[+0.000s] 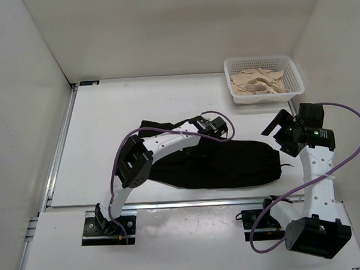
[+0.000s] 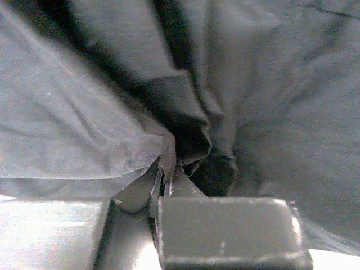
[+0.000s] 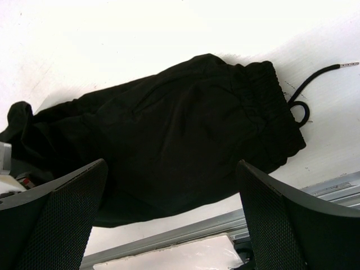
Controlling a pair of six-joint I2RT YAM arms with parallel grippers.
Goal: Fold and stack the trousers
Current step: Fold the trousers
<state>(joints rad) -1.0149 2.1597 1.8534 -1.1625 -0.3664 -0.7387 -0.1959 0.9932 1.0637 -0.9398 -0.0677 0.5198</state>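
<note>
We see the black trousers (image 1: pixel 229 163) lying wrinkled on the white surface (image 1: pixel 108 126), stretched from the middle toward the right, close to the near rail. Their elastic waistband (image 3: pixel 264 90) is at the right end, and a black drawstring (image 3: pixel 315 81) trails from it onto the bare surface. Our left hand (image 1: pixel 217 131) is down on the middle of the trousers, and its wrist view shows it clenched on a bunched fold of the dark fabric (image 2: pixel 191 135). Our right hand (image 1: pixel 280 135) hangs above the waistband end, released, its fingers (image 3: pixel 56 219) spread wide with nothing between them. A white basket (image 1: pixel 294 76) holding beige cloth (image 1: pixel 258 84) stands at the far right.
</note>
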